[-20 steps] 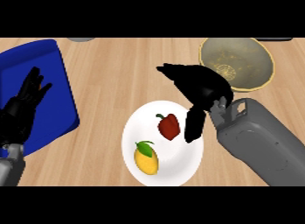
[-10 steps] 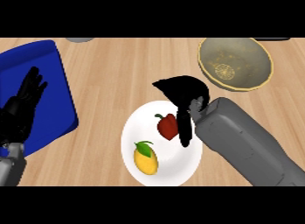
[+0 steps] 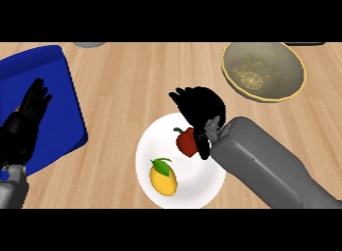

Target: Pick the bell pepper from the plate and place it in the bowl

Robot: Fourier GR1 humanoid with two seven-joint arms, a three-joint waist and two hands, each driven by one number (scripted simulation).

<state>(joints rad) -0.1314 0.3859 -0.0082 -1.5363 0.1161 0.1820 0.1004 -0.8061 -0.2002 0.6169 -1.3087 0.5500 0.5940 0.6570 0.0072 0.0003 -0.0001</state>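
1. Head view: wooden surface (image 3: 130,88) carries a white plate (image 3: 153,147) near the middle, a blue tray (image 3: 61,98) at the left and a brass-coloured bowl (image 3: 264,71) at the upper right, well apart from the plate.
2. On the plate lie a red bell pepper (image 3: 185,142) and a yellow mango (image 3: 163,179) nearer the lower rim.
3. Right hand (image 3: 199,105) hangs over the plate's upper edge, touching the pepper; whether its fingers grasp it I cannot tell.
4. Left hand (image 3: 25,122) rests released, fingers straight, over the tray.
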